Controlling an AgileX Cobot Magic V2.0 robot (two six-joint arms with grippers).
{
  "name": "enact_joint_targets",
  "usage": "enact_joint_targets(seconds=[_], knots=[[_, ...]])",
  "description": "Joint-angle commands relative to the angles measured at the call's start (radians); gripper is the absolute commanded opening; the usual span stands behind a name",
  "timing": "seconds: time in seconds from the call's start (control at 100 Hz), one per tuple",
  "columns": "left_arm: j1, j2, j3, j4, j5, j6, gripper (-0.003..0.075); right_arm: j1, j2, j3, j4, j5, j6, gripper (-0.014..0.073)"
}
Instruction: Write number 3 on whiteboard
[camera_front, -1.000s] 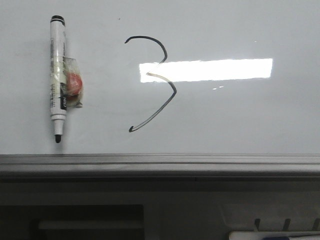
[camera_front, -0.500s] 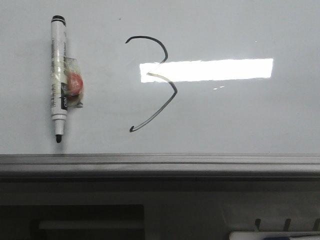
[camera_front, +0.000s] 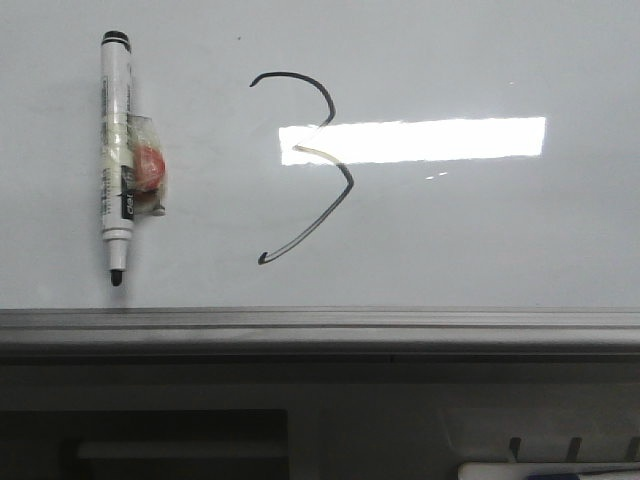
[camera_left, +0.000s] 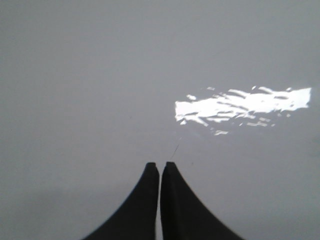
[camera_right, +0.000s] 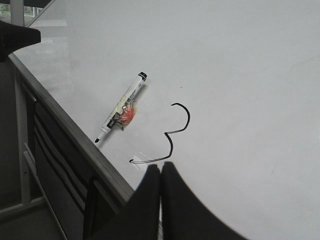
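A thin black angular number 3 (camera_front: 305, 165) is drawn on the glossy pale whiteboard (camera_front: 480, 230), left of the middle in the front view. It also shows in the right wrist view as the number 3 (camera_right: 172, 135) on the whiteboard (camera_right: 240, 90). A white marker pen (camera_front: 116, 155) with a black tip lies uncapped to its left, a red-and-clear wad taped to its side; the marker pen (camera_right: 121, 108) lies loose. My right gripper (camera_right: 160, 166) is shut and empty, above the board's near edge. My left gripper (camera_left: 160, 165) is shut and empty over bare whiteboard (camera_left: 100, 75). Neither gripper shows in the front view.
A grey metal rail (camera_front: 320, 330) runs along the board's near edge, with dark frame and a tray corner (camera_front: 540, 468) below. A bright rectangular light reflection (camera_front: 430, 140) crosses the number's middle. In the right wrist view, a dark arm part (camera_right: 15, 40) stands at the board's far corner.
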Motion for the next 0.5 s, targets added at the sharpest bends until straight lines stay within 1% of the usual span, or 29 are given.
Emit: enact_joint_targets(seconds=[0.0, 0.07, 0.17, 0.26, 0.3, 0.33, 0.44, 0.49], knots=[[0.035, -0.023, 0.008, 0.029, -0.063, -0.019, -0.0020, -0.008, 0.010, -0.026, 0.000, -0.086, 0.001, -0.0048], [0.051, -0.028, 0.037, 0.048, -0.066, -0.025, -0.0020, -0.008, 0.010, -0.026, 0.000, -0.086, 0.001, -0.0048], [0.051, -0.028, 0.067, 0.048, -0.045, -0.080, -0.0020, -0.008, 0.010, -0.026, 0.000, -0.086, 0.001, -0.0048], [0.051, -0.028, 0.094, 0.048, -0.036, -0.086, -0.0020, -0.008, 0.010, -0.026, 0.000, -0.086, 0.001, -0.0048], [0.051, -0.028, 0.094, 0.048, 0.033, -0.086, -0.0020, -0.008, 0.010, -0.026, 0.000, -0.086, 0.001, -0.0048], [0.051, -0.028, 0.094, 0.048, 0.052, -0.086, -0.0020, -0.008, 0.010, -0.026, 0.000, -0.086, 0.001, -0.0048], [0.051, -0.028, 0.094, 0.044, 0.197, -0.086, -0.0020, -0.008, 0.010, -0.026, 0.000, -0.086, 0.001, -0.0048], [0.049, -0.028, 0.094, 0.044, 0.200, -0.086, -0.0020, -0.008, 0.010, -0.026, 0.000, -0.086, 0.001, -0.0048]])
